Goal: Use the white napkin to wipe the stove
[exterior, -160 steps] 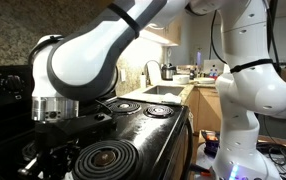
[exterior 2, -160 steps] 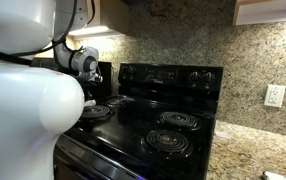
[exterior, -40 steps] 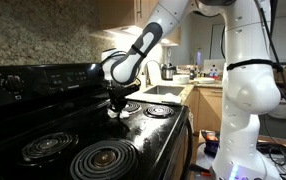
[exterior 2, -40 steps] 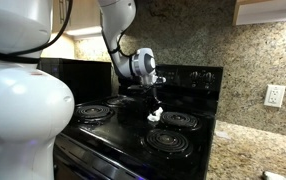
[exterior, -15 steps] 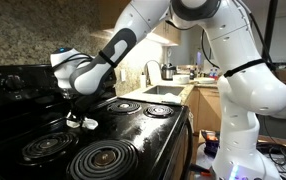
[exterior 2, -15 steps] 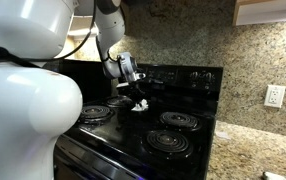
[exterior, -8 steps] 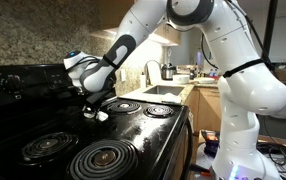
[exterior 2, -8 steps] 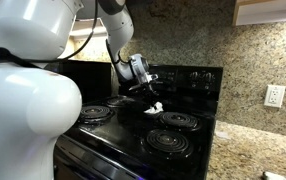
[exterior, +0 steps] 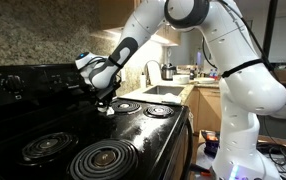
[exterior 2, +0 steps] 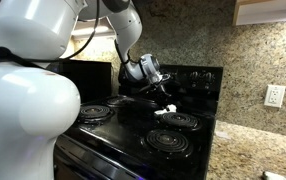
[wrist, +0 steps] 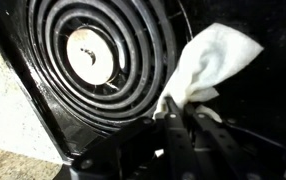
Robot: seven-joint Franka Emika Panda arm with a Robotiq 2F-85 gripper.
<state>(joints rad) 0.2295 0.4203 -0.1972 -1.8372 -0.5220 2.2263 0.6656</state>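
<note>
The white napkin (wrist: 215, 60) is seen in the wrist view clamped between the closed fingers of the gripper (wrist: 179, 112). Its crumpled free end is fanned out over the glossy black cooktop, just beside a coil burner (wrist: 98, 58). In both exterior views the gripper (exterior: 104, 101) (exterior 2: 160, 99) is held low over the stove (exterior: 143, 135), towards the back of the cooktop between the burners. There the napkin is seen as a small white wad at the fingertips, down at the surface; whether it is actually pressed against the glass cannot be told. The white robot arm (exterior: 198, 30) is stretched across the range from the front. In an exterior view the raised control panel (exterior 2: 188, 76) with its knobs is seen just behind the gripper. A speckled granite backsplash (exterior 2: 253, 60) is seen beyond it, with a wall outlet (exterior 2: 274, 96) set in it well apart from the stove.
</note>
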